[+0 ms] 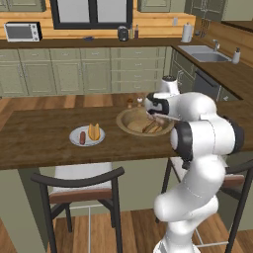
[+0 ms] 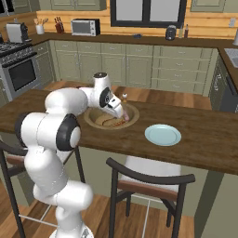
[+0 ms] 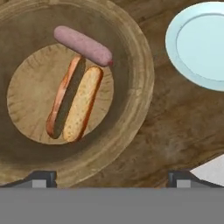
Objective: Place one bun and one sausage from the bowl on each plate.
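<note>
Wooden counter: grey-white plate is loaded, blue plate bare; gripper, wide open and empty, above bowl holding bun and sausage.

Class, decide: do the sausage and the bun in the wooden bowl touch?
Touching. The hand view shows the sausage end meeting the bun top, no gap.

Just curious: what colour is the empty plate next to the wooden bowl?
Light blue. The plate shows best in the hand view.
</note>
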Controlling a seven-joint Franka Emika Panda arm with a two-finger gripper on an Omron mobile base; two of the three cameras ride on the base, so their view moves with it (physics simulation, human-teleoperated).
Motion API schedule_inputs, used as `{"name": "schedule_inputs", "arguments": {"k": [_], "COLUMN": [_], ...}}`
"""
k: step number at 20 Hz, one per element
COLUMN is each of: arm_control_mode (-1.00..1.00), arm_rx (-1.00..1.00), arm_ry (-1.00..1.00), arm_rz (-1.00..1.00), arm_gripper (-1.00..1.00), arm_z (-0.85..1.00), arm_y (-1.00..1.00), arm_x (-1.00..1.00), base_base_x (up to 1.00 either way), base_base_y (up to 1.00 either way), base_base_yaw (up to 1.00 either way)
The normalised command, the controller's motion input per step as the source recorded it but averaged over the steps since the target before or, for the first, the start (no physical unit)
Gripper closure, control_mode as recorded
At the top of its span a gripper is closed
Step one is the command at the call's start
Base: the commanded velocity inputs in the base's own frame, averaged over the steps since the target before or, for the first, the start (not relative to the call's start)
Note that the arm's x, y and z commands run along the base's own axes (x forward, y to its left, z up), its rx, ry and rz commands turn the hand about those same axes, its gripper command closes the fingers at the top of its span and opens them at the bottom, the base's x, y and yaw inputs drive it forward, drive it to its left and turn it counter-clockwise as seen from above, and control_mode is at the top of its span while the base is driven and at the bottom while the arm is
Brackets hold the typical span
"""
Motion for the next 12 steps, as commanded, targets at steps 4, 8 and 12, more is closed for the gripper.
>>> {"name": "schedule_inputs", "arguments": {"k": [4,8,12], "arm_control_mode": [-1.00,-1.00,-1.00], "arm_rx": [0.00,0.00,0.00], "arm_ry": [0.12,0.06,0.00], "arm_rz": [0.00,0.00,0.00], "arm_gripper": [-1.00,-1.00,-1.00], "arm_z": [-0.47,-0.66,-0.59], "arm_y": [-0.09,0.15,0.07], "arm_x": [0.99,0.71,0.52], "base_base_x": [0.00,0.00,0.00], "base_base_y": [0.00,0.00,0.00], "base_base_yaw": [0.00,0.00,0.00]}}
